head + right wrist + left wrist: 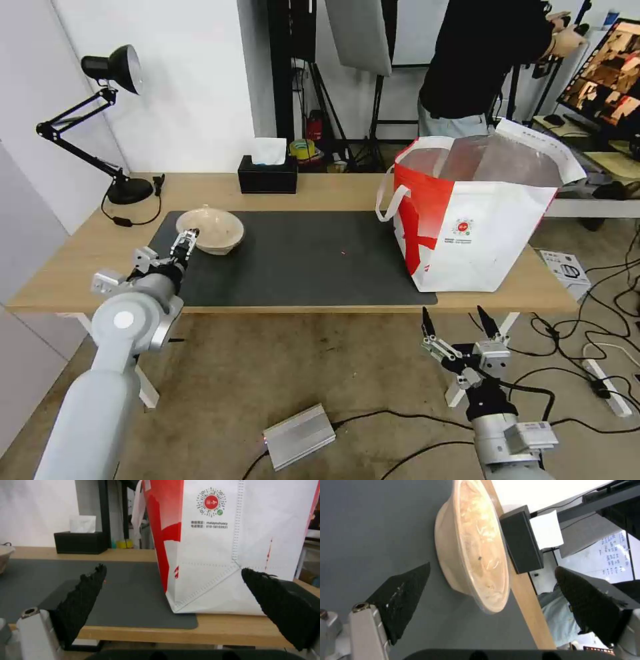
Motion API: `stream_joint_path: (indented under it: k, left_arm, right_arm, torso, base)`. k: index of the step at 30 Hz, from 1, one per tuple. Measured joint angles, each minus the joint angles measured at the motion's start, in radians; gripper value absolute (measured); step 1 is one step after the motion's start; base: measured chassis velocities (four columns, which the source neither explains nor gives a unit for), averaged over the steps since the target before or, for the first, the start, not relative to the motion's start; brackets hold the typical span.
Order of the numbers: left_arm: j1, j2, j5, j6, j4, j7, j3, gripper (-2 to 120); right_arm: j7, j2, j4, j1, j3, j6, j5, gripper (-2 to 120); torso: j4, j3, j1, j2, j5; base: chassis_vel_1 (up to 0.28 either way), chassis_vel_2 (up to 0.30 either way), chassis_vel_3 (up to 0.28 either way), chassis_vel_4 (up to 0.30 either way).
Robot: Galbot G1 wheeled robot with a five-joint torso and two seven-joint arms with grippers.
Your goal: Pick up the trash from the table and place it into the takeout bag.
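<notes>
At left of centre in the head view, the left gripper [185,243] reaches the beige shallow pulp bowl [210,230] on the dark grey mat [300,257], fingers spread (contact hard to judge). Lower right, the right gripper [459,325] hangs open below the red-and-white takeout bag [477,220], whose contents are hidden.

Left gripper [187,240] at your pulp bowl [210,230].
Takeout bag [477,220] upright on table [80,267]; right gripper [460,321] spread below the edge.

The light-wood tabletop [333,190] carries a dark grey mat [300,257], a lamp [127,190], a tissue box [268,179], with the pulp bowl [210,230] on the mat and the takeout bag at its right end.
</notes>
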Motion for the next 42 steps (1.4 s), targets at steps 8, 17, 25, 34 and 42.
stream_joint_path:
  k: [8,17,25,34,42]
  left_arm:
    - [-0.073,-0.002,-0.003,0.0,0.068,-0.017,0.04,100]
    - [-0.128,-0.015,-0.007,0.012,0.119,-0.058,0.061,100]
    - [-0.15,-0.03,-0.005,0.012,0.161,-0.072,0.074,100]
    - [-0.188,-0.05,0.023,0.032,0.21,-0.086,0.089,100]
    - [-0.221,-0.058,0.036,0.037,0.249,-0.083,0.101,100]
  right_arm:
    - [0.0,0.0,0.0,0.0,0.0,0.0,0.0,100]
    - [0.0,0.0,0.0,0.0,0.0,0.0,0.0,100]
    - [0.0,0.0,0.0,0.0,0.0,0.0,0.0,100]
    - [0.0,0.0,0.0,0.0,0.0,0.0,0.0,100]
    - [0.0,0.0,0.0,0.0,0.0,0.0,0.0,100]
  torso:
    - [0.0,0.0,0.0,0.0,0.0]
    - [-0.0001,0.0,0.0,0.0,0.0]
    - [0.0,0.0,0.0,0.0,0.0]
    - [0.0001,0.0,0.0,0.0,0.0]
    - [0.0001,0.0,0.0,0.0,0.0001]
  base:
    - [0.0,0.0,0.0,0.0]
    - [0.0,0.0,0.0,0.0]
    - [0.0,0.0,0.0,0.0]
    - [0.0,0.0,0.0,0.0]
    - [0.0,0.0,0.0,0.0]
